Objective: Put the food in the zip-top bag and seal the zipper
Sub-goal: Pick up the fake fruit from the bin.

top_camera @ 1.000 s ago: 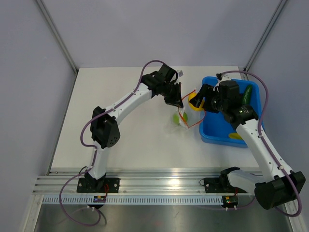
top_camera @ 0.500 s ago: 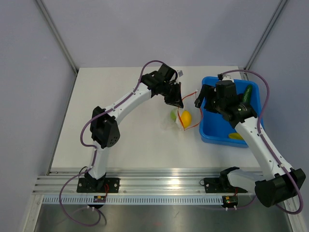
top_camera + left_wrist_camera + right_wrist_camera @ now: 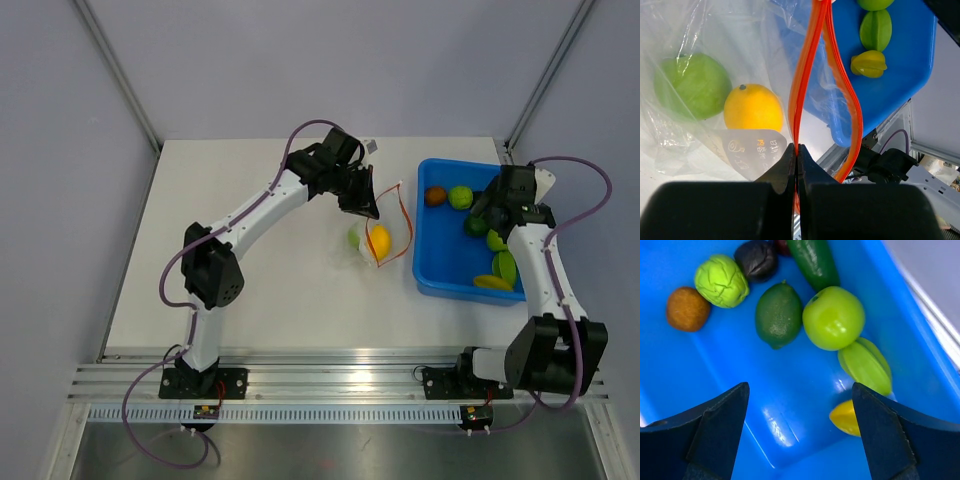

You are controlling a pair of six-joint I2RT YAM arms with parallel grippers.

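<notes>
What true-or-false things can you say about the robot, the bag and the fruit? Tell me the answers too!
1. The left gripper pinches the zipper. True.
2. The zip-top bag is empty. False: a yellow fruit and a green fruit lie inside.
3. The right gripper is open above the blue tray. True.
4. The right gripper holds a fruit. False: it holds nothing.
5. The zipper is sealed. False: its two strips gape apart.

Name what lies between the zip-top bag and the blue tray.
Nothing but bare table separates the zip-top bag from the tray, per the top external view.
</notes>
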